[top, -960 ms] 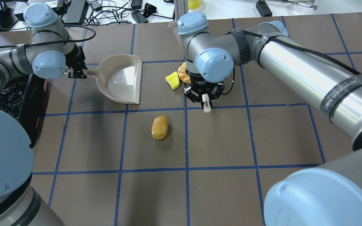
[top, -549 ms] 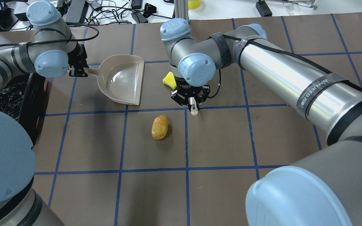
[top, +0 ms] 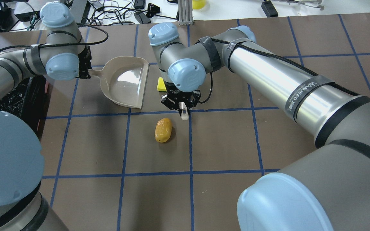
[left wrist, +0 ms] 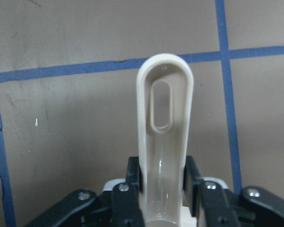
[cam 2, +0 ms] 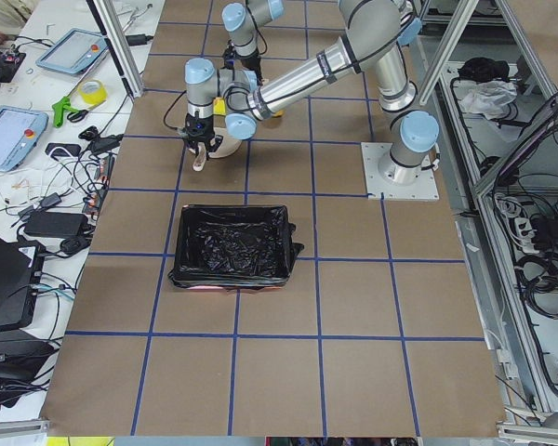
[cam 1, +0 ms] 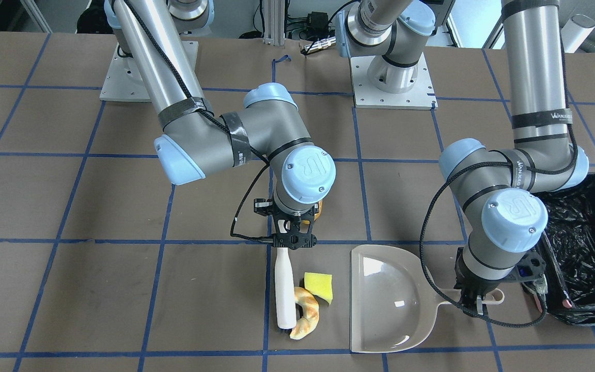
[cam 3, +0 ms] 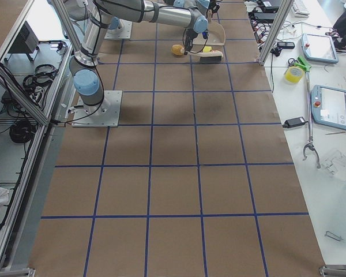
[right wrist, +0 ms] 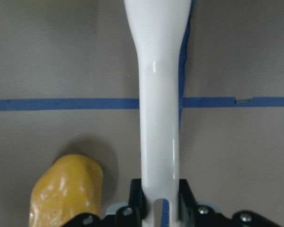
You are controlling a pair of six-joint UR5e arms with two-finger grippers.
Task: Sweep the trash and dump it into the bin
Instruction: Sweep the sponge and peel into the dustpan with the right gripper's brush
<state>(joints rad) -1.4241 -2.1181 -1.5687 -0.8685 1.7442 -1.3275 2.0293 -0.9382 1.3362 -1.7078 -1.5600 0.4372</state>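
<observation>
My right gripper point(cam 1: 292, 240) is shut on the white hand brush point(cam 1: 284, 289), whose head rests on the table against the tan croissant piece point(cam 1: 305, 312) and the yellow sponge point(cam 1: 319, 285). Both lie just beside the open mouth of the beige dustpan point(cam 1: 390, 297). My left gripper point(cam 1: 475, 302) is shut on the dustpan's handle point(left wrist: 164, 132). The golden-brown lump point(top: 163, 130) lies apart, nearer the robot. The black-lined bin point(cam 1: 581, 243) stands beside my left arm. In the overhead view the sponge point(top: 161, 84) shows only in part and the croissant piece is hidden under my right wrist.
The table is brown paper with a blue tape grid point(top: 189, 144). The two arm bases point(cam 1: 393, 77) stand on the robot's side. Cables and devices point(top: 117, 14) lie beyond the table's far edge.
My right gripper has moved the brush left toward the dustpan, pushing the sponge and croissant piece along. My left arm shifted the dustpan slightly. The lump has not moved.
</observation>
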